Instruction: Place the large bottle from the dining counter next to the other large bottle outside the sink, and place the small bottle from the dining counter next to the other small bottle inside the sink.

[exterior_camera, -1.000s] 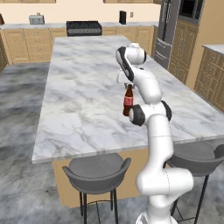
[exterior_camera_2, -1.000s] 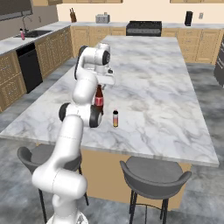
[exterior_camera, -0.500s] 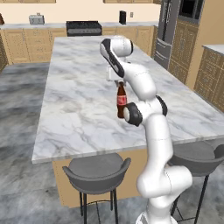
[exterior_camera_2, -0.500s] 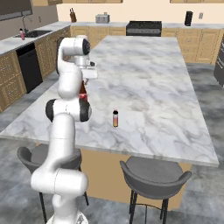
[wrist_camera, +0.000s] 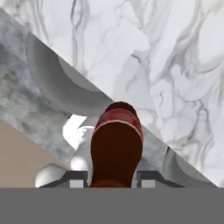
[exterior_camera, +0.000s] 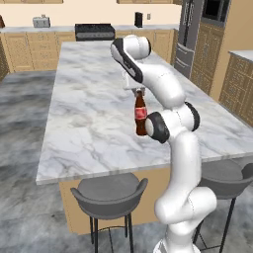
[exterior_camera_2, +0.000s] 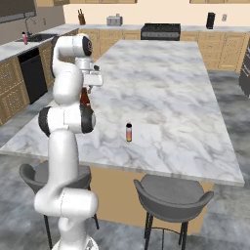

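Note:
The large bottle, dark brown with a red label, hangs upright in the air over the dining counter, near its stool-side edge. My gripper is shut on its neck from above. In the right base view the large bottle is mostly hidden behind my arm, below the gripper. The hand view looks down along the large bottle between my fingertips. The small bottle, pink-orange with a black cap, stands on the dining counter. Far left lie the sink and the other large bottle, pink.
Grey stools stand along the counter's near side. A stove and wooden cabinets line the back wall. A dark dishwasher sits under the sink counter. A fridge stands at the right.
My arm has swung its upper links to the left and carried the large bottle away from the small bottle, toward the counter's stool-side edge. The small bottle has stayed put.

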Controlling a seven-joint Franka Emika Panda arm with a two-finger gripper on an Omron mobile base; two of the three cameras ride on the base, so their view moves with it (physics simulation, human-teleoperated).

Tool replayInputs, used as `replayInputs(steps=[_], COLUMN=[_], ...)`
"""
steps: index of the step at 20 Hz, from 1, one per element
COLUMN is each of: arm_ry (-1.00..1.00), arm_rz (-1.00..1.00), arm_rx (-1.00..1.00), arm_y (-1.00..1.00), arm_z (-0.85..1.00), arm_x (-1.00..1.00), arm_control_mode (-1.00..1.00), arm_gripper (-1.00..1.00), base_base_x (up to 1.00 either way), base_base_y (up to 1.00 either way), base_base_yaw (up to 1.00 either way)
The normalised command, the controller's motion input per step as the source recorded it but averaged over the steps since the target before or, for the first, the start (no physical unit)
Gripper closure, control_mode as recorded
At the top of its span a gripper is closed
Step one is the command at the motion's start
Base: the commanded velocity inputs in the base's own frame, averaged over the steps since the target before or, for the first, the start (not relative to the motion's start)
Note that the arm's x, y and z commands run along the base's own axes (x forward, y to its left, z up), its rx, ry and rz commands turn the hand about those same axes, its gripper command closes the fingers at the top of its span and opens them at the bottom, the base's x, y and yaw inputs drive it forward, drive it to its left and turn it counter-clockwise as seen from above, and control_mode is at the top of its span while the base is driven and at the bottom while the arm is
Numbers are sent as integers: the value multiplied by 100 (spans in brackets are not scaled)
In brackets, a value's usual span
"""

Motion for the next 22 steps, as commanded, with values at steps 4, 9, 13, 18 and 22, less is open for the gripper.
replayInputs(steps=[4,9,13,18,22], arm_ry=[-70,-77,-34,1,11], arm_rz=[0,0,0,0,0], arm_rx=[31,34,6,-3,-4], arm_y=[-16,-6,0,0,2], arm_z=[0,0,23,29,54], arm_x=[-92,-95,-95,-88,-56], arm_control_mode=[-100,-100,-100,-100,-100], arm_gripper=[100,100,100,100,100], base_base_x=[0,0,0,0,0], base_base_y=[0,0,0,0,0], base_base_yaw=[0,0,0,0,0])
